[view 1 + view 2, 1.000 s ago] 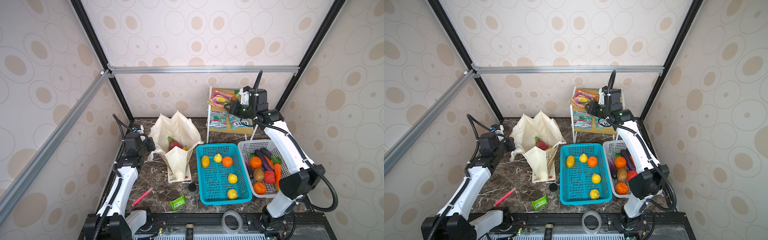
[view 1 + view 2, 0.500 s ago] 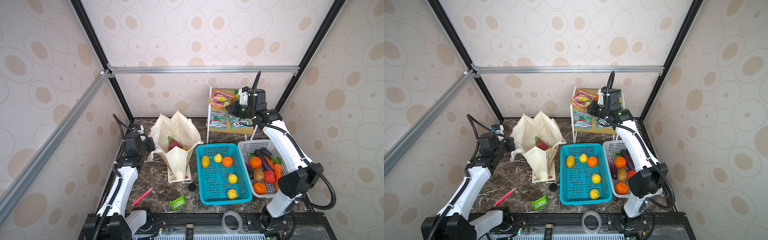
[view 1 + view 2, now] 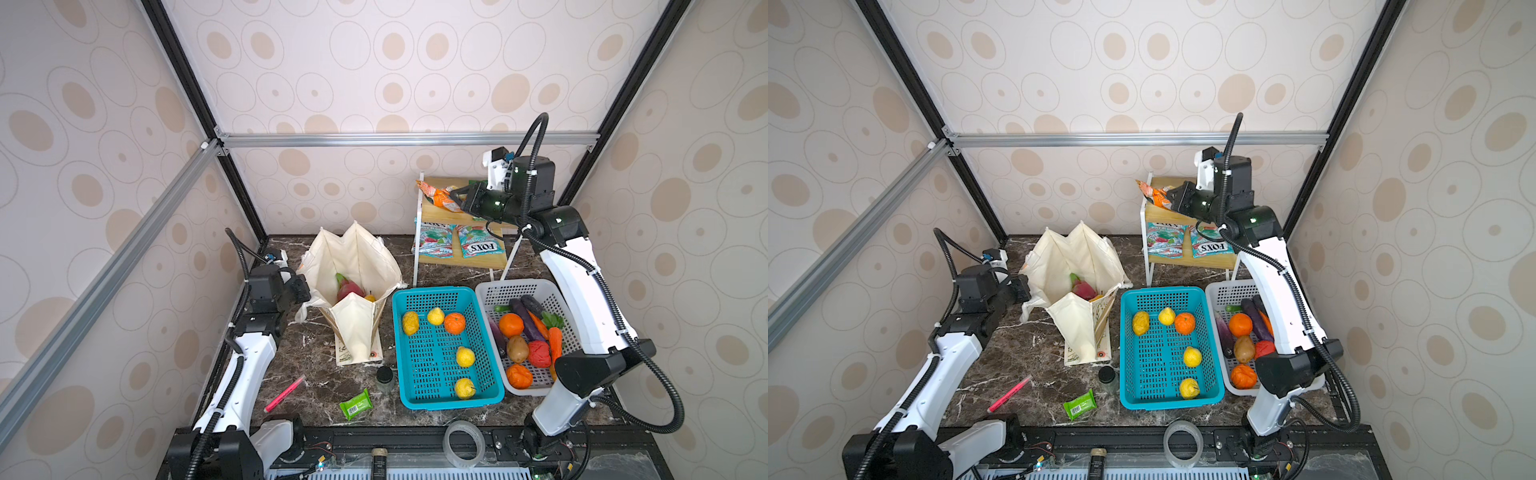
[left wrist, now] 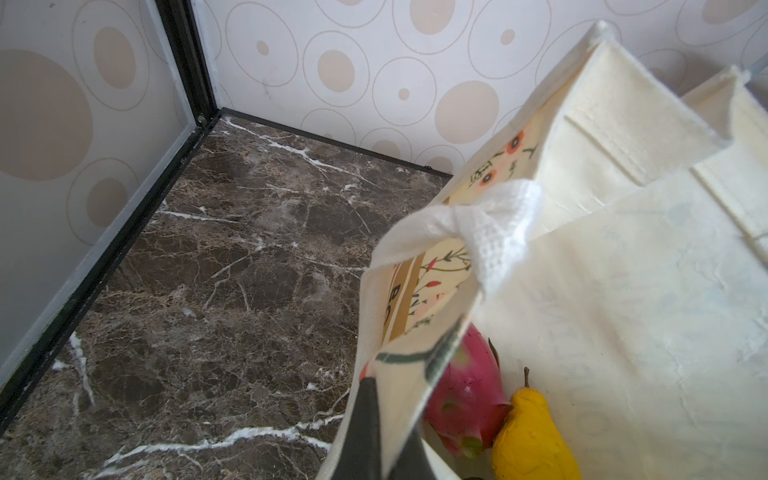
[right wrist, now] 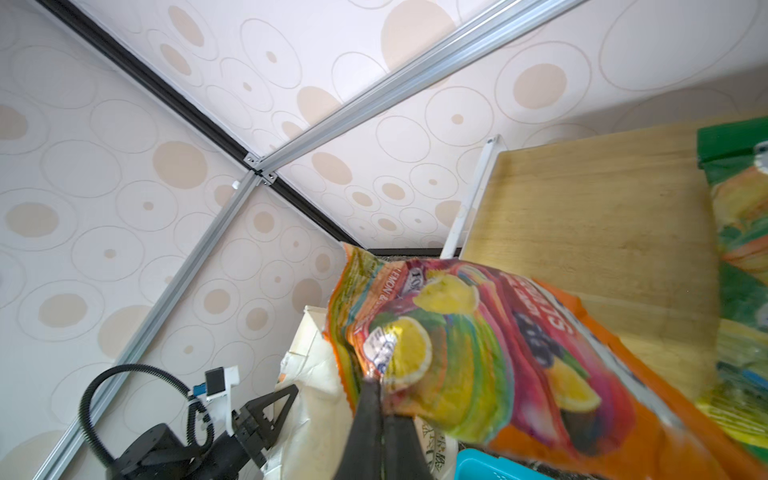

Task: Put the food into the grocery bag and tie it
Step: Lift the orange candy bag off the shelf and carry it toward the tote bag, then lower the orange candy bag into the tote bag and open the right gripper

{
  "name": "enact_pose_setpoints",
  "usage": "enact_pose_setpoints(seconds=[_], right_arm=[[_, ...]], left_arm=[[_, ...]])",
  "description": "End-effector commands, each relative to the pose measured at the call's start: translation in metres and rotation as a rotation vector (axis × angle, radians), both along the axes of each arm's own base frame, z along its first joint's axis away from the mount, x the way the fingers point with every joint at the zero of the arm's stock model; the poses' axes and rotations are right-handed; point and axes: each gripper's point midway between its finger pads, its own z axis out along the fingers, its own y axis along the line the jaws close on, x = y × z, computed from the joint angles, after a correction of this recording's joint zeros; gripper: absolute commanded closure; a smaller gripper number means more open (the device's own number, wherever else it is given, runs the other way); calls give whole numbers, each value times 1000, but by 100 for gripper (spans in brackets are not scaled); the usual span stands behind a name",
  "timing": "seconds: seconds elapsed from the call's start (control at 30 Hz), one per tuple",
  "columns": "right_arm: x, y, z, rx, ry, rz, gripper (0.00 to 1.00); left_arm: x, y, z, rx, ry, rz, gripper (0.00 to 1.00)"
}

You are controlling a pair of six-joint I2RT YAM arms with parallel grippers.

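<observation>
The grocery bag [image 3: 356, 266] stands open left of the blue basket [image 3: 428, 299]; its folded near wall hides most of its contents, so only a pink dragon fruit [image 4: 465, 399] and a yellow fruit [image 4: 532, 432] show; the left gripper [image 4: 372, 381] is clamped on the bag's left rim; at far right, above the wooden shelf [image 3: 434, 216], the right gripper [image 5: 374, 384] pinches the orange snack packet [image 5: 490, 345], its lettering blurred.
</observation>
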Motion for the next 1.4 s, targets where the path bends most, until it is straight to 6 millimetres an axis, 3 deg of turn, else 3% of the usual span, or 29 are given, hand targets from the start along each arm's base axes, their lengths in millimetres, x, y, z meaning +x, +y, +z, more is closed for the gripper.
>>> enact_pose_setpoints(seconds=[0.0,0.23,0.37,0.53,0.83,1.0,1.2,1.27,1.37], right_arm=[[-14,7,18,21,-29,55,100],[-41,30,27,10,-59,114,100],[-68,59,45,1,-111,193,100],[-88,107,39,18,-111,311,100],[-84,200,-16,32,5,496,100],[-60,242,-61,43,66,563,100],[4,257,-130,-8,78,512,100],[17,255,-149,-33,92,490,100],[22,253,-176,-100,97,482,100]], left_arm=[[1,0,15,8,-47,-11,100],[1,0,17,6,-52,-13,100],[1,-2,16,1,-50,-20,100],[1,-2,16,2,-50,-19,100],[1,-2,15,0,-46,-19,100],[1,-2,16,-1,-48,-22,100],[1,-3,15,-1,-48,-23,100],[1,-2,15,0,-48,-22,100],[2,-2,15,-1,-46,-20,100]])
